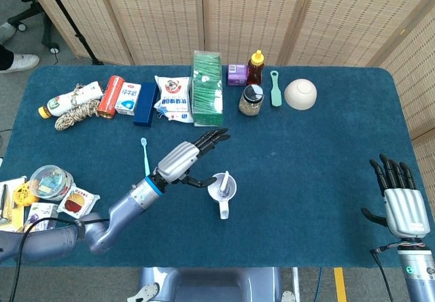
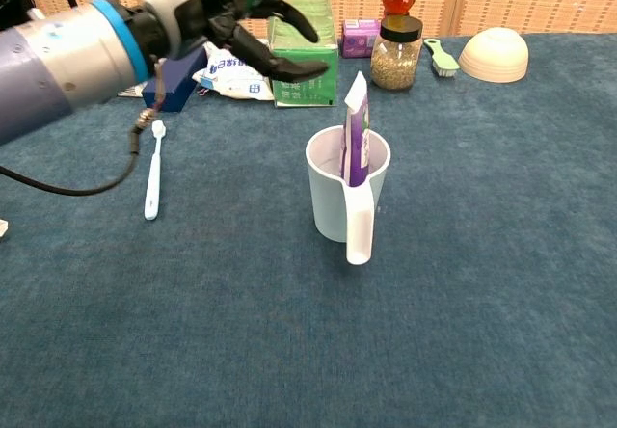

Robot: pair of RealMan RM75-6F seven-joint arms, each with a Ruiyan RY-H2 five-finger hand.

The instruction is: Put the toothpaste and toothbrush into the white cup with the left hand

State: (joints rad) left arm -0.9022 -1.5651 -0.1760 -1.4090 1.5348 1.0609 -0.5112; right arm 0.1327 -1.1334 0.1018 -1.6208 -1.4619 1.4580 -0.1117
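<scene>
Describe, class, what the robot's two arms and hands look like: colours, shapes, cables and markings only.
The left arm is a smooth silver-grey cylinder ending in a bright blue ring at the wrist, with a thin black cable looping beneath it. The left hand has a white back and black fingers. The right hand shows a pale silver ribbed back and slim black fingers above a grey wrist.
</scene>
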